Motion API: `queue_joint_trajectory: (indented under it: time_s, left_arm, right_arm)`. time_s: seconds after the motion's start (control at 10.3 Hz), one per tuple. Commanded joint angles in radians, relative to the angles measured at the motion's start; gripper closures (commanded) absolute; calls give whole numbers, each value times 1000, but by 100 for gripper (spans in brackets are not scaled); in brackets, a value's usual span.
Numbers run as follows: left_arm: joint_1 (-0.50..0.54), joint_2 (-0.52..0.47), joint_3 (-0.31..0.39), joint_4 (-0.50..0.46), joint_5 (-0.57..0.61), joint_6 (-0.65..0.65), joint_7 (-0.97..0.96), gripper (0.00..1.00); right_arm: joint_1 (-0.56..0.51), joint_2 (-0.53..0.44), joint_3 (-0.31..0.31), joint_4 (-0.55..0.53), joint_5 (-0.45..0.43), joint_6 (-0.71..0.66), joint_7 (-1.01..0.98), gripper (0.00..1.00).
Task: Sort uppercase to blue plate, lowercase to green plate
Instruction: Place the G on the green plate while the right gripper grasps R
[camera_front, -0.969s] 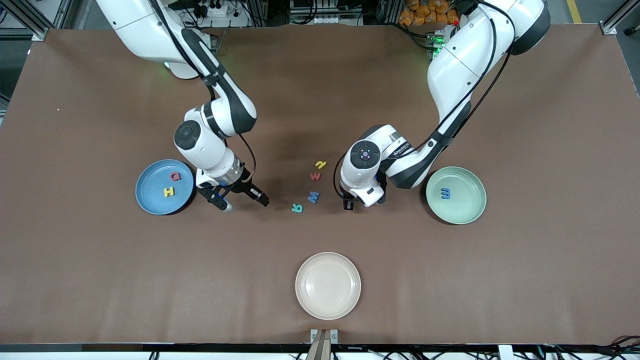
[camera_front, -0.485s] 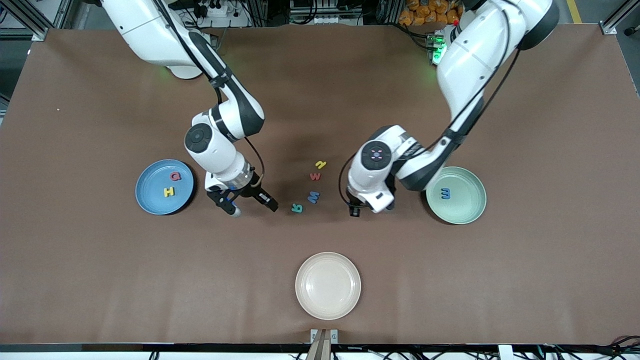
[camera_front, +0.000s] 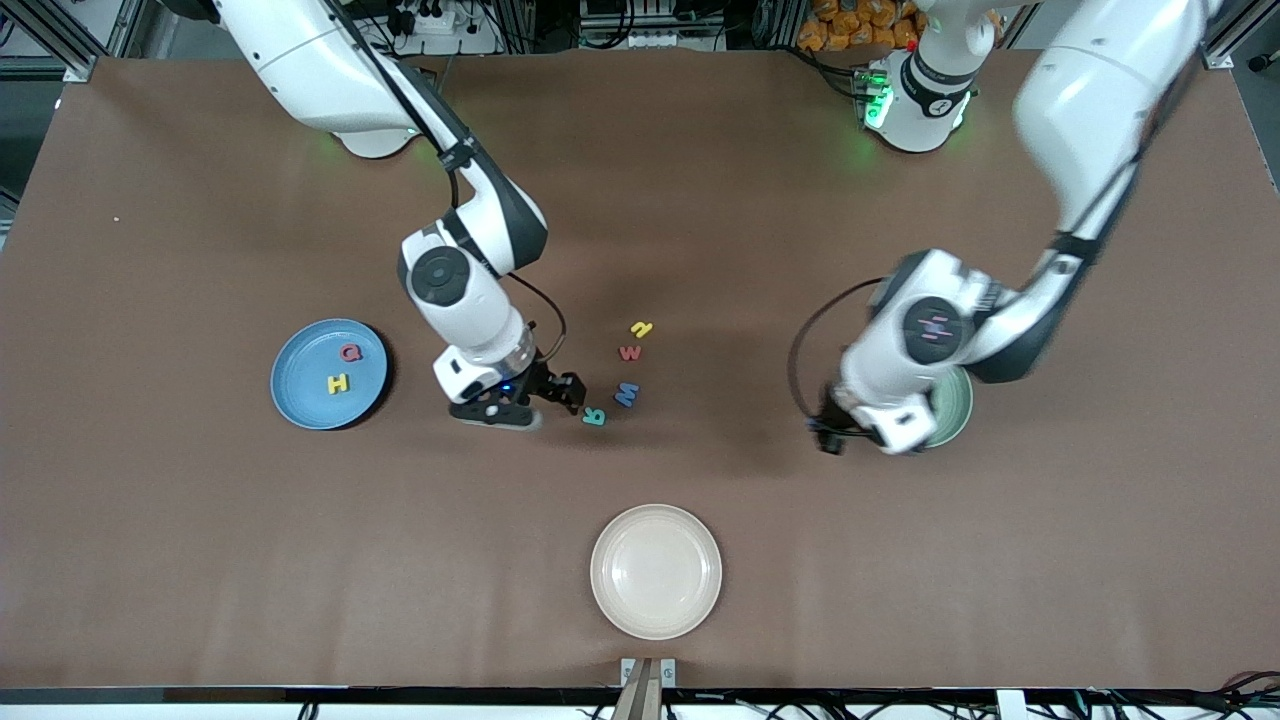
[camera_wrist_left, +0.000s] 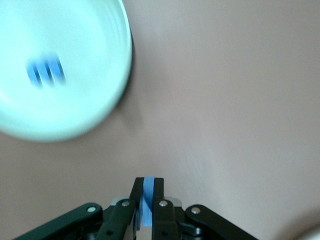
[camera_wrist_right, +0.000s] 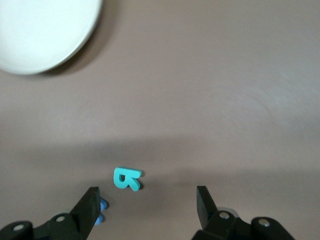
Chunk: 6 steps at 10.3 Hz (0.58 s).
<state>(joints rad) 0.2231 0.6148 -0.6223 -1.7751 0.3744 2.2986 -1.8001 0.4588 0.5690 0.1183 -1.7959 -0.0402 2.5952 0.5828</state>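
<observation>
My left gripper (camera_front: 832, 437) is shut on a thin blue lowercase letter (camera_wrist_left: 147, 197), up over bare table beside the green plate (camera_front: 960, 398). The left wrist covers most of that plate in the front view. The left wrist view shows the green plate (camera_wrist_left: 95, 35) with a blue m (camera_wrist_left: 45, 72) in it. My right gripper (camera_front: 530, 402) hangs open just beside the teal R (camera_front: 594, 416); the teal R (camera_wrist_right: 126, 179) lies ahead of its fingers. The blue W (camera_front: 627, 394), red w (camera_front: 630, 352) and yellow n (camera_front: 641, 328) lie mid-table. The blue plate (camera_front: 300, 395) holds the red Q (camera_front: 349, 352) and yellow H (camera_front: 339, 383).
A cream plate (camera_front: 655, 570) sits near the front edge of the table, nearer to the front camera than the loose letters; the cream plate (camera_wrist_right: 40, 30) also shows in the right wrist view. Brown table spreads wide around both coloured plates.
The left arm has swung from beside the loose letters to the green plate, gripper shut on the thin blue letter. The right gripper has moved a little closer to the teal R and opened wider.
</observation>
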Motion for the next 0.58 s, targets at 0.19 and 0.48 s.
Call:
queue_joint_trajectory:
  time_s: [0.19,0.48]
  left_arm:
    - [162,-38,-20,-84,-17,-131,235,100]
    - [164,-40,-20,-98,-14,-162,252,0]
  right_arm:
    - [63,104,-3,122,-187,-9,-416,2]
    - [63,134,-3,150,-239,-10,-558,13]
